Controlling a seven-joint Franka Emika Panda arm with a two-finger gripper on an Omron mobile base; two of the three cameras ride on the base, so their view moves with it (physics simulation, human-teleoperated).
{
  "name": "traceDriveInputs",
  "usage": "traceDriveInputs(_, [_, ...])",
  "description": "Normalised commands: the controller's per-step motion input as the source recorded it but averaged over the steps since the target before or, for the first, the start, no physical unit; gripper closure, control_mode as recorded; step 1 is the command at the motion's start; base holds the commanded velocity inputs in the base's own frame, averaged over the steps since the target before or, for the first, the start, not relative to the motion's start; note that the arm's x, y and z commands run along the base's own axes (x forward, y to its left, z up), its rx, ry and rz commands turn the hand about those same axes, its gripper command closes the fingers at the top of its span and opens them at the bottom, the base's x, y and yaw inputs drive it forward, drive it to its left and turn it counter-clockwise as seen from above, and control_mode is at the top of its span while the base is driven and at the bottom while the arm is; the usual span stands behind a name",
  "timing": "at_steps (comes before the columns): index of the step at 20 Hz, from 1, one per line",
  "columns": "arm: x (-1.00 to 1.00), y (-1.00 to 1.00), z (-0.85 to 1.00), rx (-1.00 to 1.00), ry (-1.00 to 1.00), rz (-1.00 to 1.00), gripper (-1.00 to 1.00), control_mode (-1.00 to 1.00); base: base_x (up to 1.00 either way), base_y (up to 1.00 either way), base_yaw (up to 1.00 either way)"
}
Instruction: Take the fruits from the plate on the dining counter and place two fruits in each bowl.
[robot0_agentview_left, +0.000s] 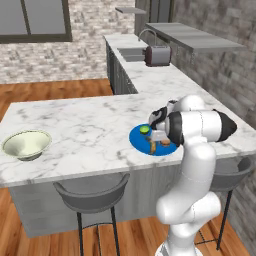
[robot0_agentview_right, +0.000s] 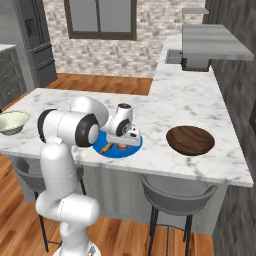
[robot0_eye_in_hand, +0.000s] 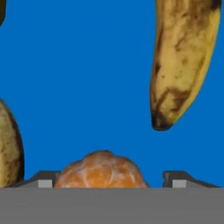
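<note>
Dining counter (robot0_agentview_left: 75, 130): large white slab with grey veins, grey base, grey bar stools (robot0_agentview_left: 92, 192) tucked along its near edge. It carries the bowls, the plate and the fruits.

Robot arm (robot0_agentview_left: 192, 165): white with dark joints, bent forward over the counter so that its hand hangs low above the blue plate.

Dark wooden bowl (robot0_agentview_right: 190, 139): wide, brown, on the counter well apart from the plate, on the right in the right base view.

Cream bowl (robot0_agentview_left: 26, 144): shallow, pale greenish inside, near the counter's far left end, well apart from the plate.

Blue plate (robot0_agentview_left: 137, 139): flat, round, bright blue, near the counter's front edge, directly under the hand.

Gripper (robot0_eye_in_hand: 111, 178): two dark fingertips (robot0_eye_in_hand: 43, 178) low over the plate, standing wide apart on either side of the orange fruit; contact with it cannot be told.

Bananas: one brown-spotted yellow banana (robot0_eye_in_hand: 183, 57) lies on the plate ahead of the fingers in the hand view; a second banana (robot0_eye_in_hand: 8, 148) sits at that view's left edge.

Lime (robot0_agentview_left: 144, 129): round, green, on the plate's far side beside the hand.

Orange fruit (robot0_eye_in_hand: 101, 169): small, round, segmented peel, on the plate between the fingertips.
</note>
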Motion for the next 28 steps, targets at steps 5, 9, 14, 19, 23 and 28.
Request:
traceDriveInputs(5, [0.02,-0.09,0.07,0.0,0.0,0.0,1.0,-1.0,0.0,0.0,0.0])
traceDriveInputs(9, [-0.15,-0.38,0.87,0.02,0.0,0.0,1.0,-1.0,0.0,0.0,0.0])
traceDriveInputs(14, [-0.61,-0.6,0.93,0.01,0.0,0.0,1.0,-1.0,0.0,0.0,0.0])
traceDriveInputs(19, [-0.11,-0.98,0.42,0.0,0.03,-0.11,1.0,-1.0,0.0,0.0,0.0])
traceDriveInputs(23, [0.0,-0.86,0.11,0.0,0.03,-0.17,1.0,-1.0,0.0,0.0,0.0])
traceDriveInputs(28, [-0.01,-0.61,0.06,0.0,0.06,-0.22,1.0,-1.0,0.0,0.0,0.0])
